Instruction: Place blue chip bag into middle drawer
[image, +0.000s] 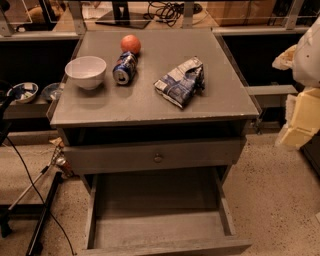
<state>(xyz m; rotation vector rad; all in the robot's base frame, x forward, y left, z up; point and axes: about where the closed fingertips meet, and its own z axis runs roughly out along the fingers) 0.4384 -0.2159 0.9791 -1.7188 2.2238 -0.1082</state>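
Note:
The blue chip bag (180, 82), crumpled dark blue foil with white patches, lies on the right half of the grey cabinet top (150, 107). The middle drawer (155, 222) is pulled out below, a wide shallow grey tray with a bare floor. My gripper (296, 125) shows as pale cream parts at the right edge of the view, beside the cabinet and apart from the bag, level with the cabinet top's front edge. It holds nothing that I can see.
On the cabinet top stand a white bowl (86, 71), a blue soda can (124, 68) on its side and an orange ball (130, 44). A closed drawer front with a round knob (158, 158) sits above the open drawer. Cables and a stand (42, 215) lie on the floor at left.

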